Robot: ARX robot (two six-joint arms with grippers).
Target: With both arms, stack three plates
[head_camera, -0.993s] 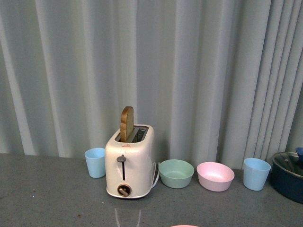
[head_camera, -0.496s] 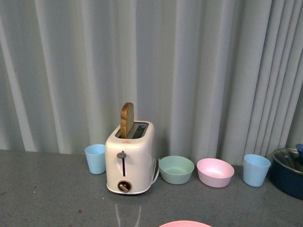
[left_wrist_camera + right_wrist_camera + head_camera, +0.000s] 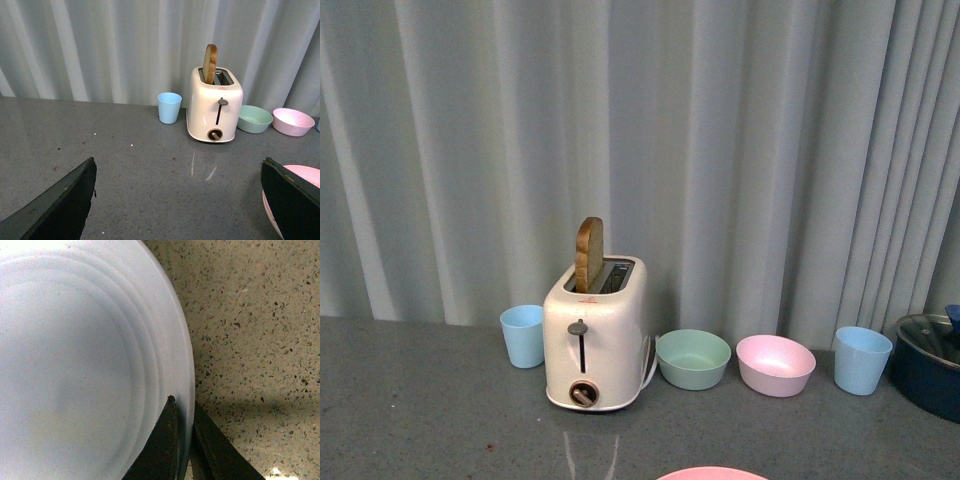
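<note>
The light blue plate [image 3: 75, 360] fills most of the right wrist view. My right gripper [image 3: 184, 407] is shut on its rim, one finger over the plate and one under it, above a speckled floor. The pink plate shows as a sliver at the bottom edge of the front view [image 3: 710, 473] and beside one finger in the left wrist view [image 3: 302, 176]. My left gripper [image 3: 180, 197] is open and empty over the grey tabletop, the pink plate just beside one of its fingers [image 3: 292, 200]. The cream-beige plate is out of view.
A white toaster [image 3: 595, 340] with a slice of toast stands at the back of the grey table [image 3: 420, 400]. Beside it are a blue cup [image 3: 522, 336], a green bowl [image 3: 693, 359], a pink bowl [image 3: 775, 365], another blue cup [image 3: 862, 360] and a dark pot [image 3: 930, 365].
The front view has tilted slightly, so the table's things sit a little higher and more of the pink plate's edge shows at the bottom. Nothing on the table has moved.
</note>
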